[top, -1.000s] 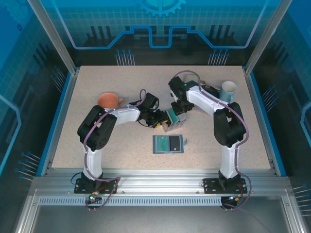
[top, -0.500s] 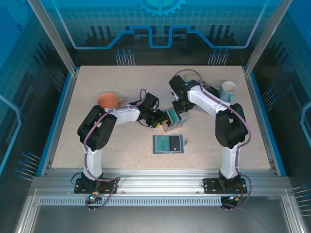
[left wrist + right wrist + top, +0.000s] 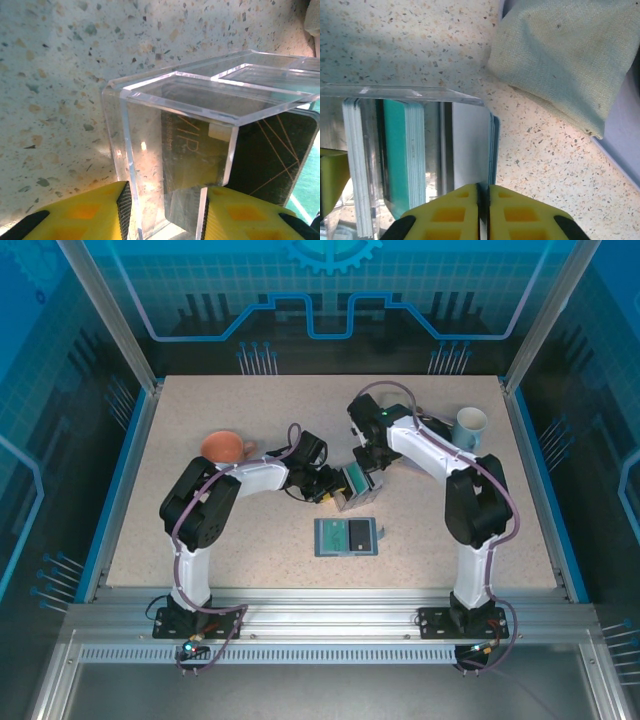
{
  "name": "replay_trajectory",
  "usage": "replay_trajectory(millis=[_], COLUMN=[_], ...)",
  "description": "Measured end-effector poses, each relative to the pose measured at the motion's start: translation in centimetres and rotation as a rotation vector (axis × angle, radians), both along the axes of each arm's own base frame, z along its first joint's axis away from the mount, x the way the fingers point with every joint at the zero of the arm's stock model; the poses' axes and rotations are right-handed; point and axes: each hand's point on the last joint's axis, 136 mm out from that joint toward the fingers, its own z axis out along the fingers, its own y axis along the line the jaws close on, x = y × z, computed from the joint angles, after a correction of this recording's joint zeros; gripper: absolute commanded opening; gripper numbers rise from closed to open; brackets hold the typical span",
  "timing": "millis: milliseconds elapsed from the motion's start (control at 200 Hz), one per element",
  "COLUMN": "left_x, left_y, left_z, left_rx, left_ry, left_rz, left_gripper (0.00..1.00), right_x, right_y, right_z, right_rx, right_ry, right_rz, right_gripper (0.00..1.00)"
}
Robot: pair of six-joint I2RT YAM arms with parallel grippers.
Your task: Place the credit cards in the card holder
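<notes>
My left gripper (image 3: 333, 490) is shut on a clear acrylic box (image 3: 150, 130), its yellow fingers (image 3: 90, 212) pressing the box's walls. The box holds several credit cards: a teal stack (image 3: 402, 155), a gold-printed one (image 3: 192, 145) and a dark one with gold lines (image 3: 275, 155). My right gripper (image 3: 484, 192) is closing on the edge of one thin grey-faced card (image 3: 467, 145) standing beside the box. In the top view it (image 3: 367, 468) meets the cards (image 3: 353, 480) from the far side. The slate-blue card holder (image 3: 347, 537) lies open nearer the bases, with a teal and a dark card showing on it.
An orange cup (image 3: 225, 447) sits behind the left arm and a pale blue mug (image 3: 470, 424) at the back right. A pale green cloth (image 3: 560, 55) lies on the speckled table just beyond the right gripper.
The right arm's elbow has drifted slightly to the right. Both grippers, the box and the cards have hardly moved.
</notes>
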Motion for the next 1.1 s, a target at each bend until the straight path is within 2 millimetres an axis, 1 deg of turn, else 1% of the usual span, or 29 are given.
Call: replay_trajectory(millis=[45,110,260,340,385,470,560,660,750,850,950,1100], left_x=[0.0,0.0,0.0,0.0,0.0,-0.2,-0.6,-1.0,-1.4,-2.3,-3.6,-6.0], left_y=[0.0,0.0,0.0,0.0,0.0,0.1,0.4,0.6,0.9,1.4,2.2,3.6], left_z=[0.0,0.0,0.0,0.0,0.1,0.3,1.2,3.1,4.9,6.0,5.8,4.2], left_rx=[0.0,0.0,0.0,0.0,0.001,-0.001,-0.007,-0.025,-0.044,-0.056,-0.051,-0.026], left_ry=[0.0,0.0,0.0,0.0,-0.001,-0.003,-0.016,-0.048,-0.083,-0.103,-0.094,-0.052], left_rz=[0.0,0.0,0.0,-0.001,-0.001,0.0,-0.003,-0.003,-0.006,-0.005,-0.006,-0.006], left_gripper=[0.39,0.4,0.41,0.43,0.44,0.48,0.5,0.53,0.54,0.54,0.54,0.56], right_x=[-0.1,-0.1,-0.7,-1.3,-1.8,-2.7,-4.0,-5.7,-7.3,-9.0,-10.6,-12.7], right_y=[0.1,0.2,0.7,0.9,1.0,1.2,0.8,0.0,-0.2,0.0,-0.1,-0.4], right_z=[0.3,0.9,3.0,4.5,5.2,6.3,7.1,7.6,7.6,6.9,5.8,3.6], right_rx=[0.011,0.025,0.084,0.136,0.17,0.249,0.349,0.455,0.525,0.584,0.622,0.628], right_ry=[-0.004,-0.012,-0.036,-0.051,-0.055,-0.06,-0.059,-0.049,-0.037,-0.011,0.021,0.065], right_rz=[0.001,0.001,-0.003,-0.005,-0.009,-0.023,-0.066,-0.12,-0.161,-0.189,-0.225,-0.275], right_gripper=[0.07,0.03,0.04,0.03,0.0,0.0,0.0,0.0,0.0,0.0,0.0,0.0])
